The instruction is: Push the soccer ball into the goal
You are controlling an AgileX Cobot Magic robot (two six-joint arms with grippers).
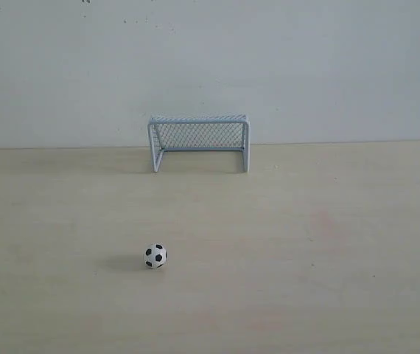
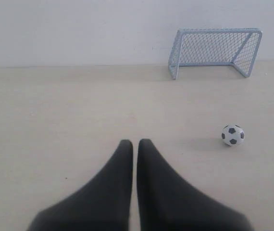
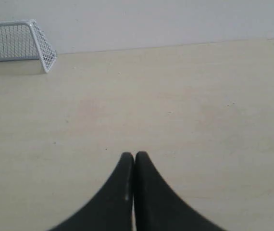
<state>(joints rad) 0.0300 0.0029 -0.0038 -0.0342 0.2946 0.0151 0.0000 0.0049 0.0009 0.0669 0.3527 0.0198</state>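
Both of my grippers hold nothing: the left gripper (image 2: 135, 142) has its fingers drawn to a thin slit, and the right gripper (image 3: 134, 155) is closed tip to tip. The ball (image 1: 155, 256) sits on the open table (image 1: 306, 243), nearer the near edge. The goal (image 1: 199, 136) stands well apart from it at the middle of the far edge.

The ball is closer to my left gripper, so I judge that the one to use. I should bring the closed tips in low behind the ball, on its near-edge side, and push straight through its centre. It lies about level with the goal's left post, so the push should angle slightly toward the right edge.

The ball is round and has no long axis. The goal's long axis runs along the far edge, with its mouth facing the near edge.
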